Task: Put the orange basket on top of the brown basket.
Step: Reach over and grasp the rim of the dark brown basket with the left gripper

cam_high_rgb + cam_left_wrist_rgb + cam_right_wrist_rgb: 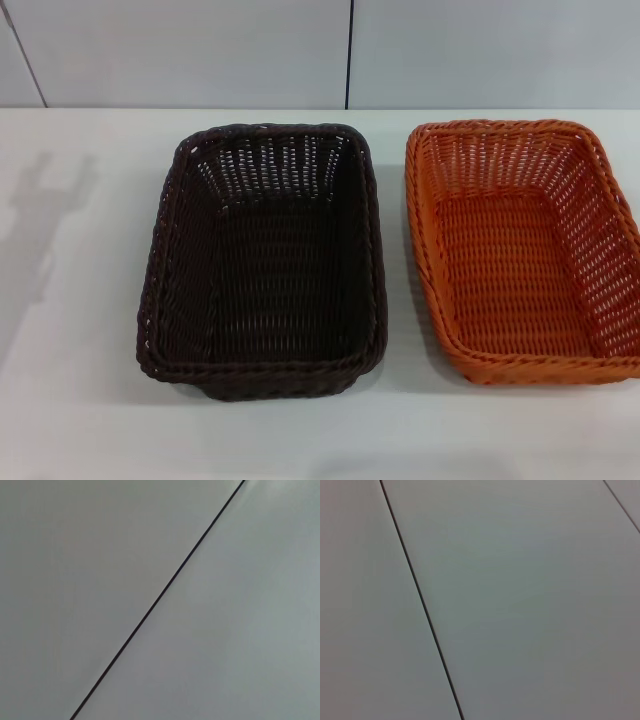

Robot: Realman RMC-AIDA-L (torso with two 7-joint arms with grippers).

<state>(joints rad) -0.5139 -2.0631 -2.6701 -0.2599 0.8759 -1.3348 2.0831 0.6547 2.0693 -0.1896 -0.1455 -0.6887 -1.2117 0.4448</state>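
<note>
One brown basket (262, 260) and one orange basket (525, 250) sit side by side, apart; neither gripper shows.

The brown basket (262, 258) is sitting upright on the counter (80, 300), near its middle. The orange basket (524, 250) is sitting just to the right of the brown basket, apart from it by a narrow gap, its long sides running the same way. Behind the brown basket, a panelled wall (200, 50) is standing along the counter's far edge.
</note>
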